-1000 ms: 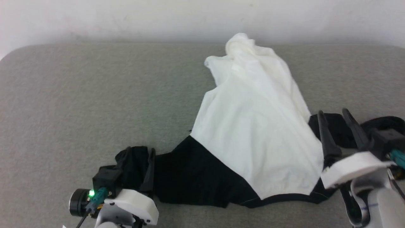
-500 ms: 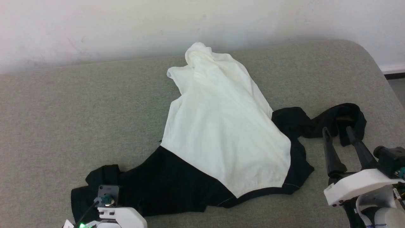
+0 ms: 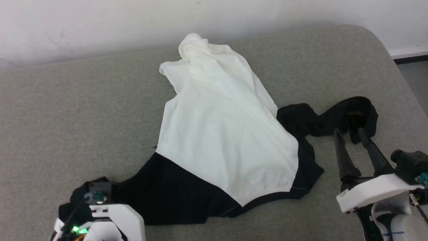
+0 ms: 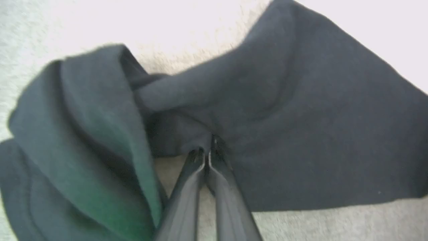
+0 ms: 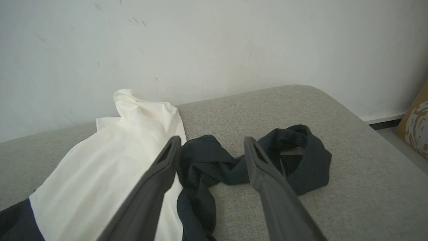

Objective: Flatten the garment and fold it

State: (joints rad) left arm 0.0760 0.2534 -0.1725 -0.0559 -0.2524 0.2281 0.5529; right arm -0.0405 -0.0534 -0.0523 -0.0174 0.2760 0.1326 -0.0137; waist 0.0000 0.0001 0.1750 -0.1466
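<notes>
Firmly closed, the left tool (image 4: 208,152) has its two dark fingers pinched together on a fold of the black sleeve (image 3: 174,190), which bunches in loose folds around the fingertips in the left wrist view. That sleeve runs along the near edge of the grey fabric-covered counter (image 3: 67,110), at the robot's left. The right tool (image 3: 349,132) stands with its fingers wide apart and holds nothing. It is just short of the other black sleeve (image 3: 334,113), which lies twisted and ends in a loop at the robot's right. Between the two sleeves the garment (image 3: 220,134) lies on the counter. Its white body (image 3: 214,100) is spread roughly flat and narrows to a crumpled peak at the far side, near the white wall (image 3: 100,26).
</notes>
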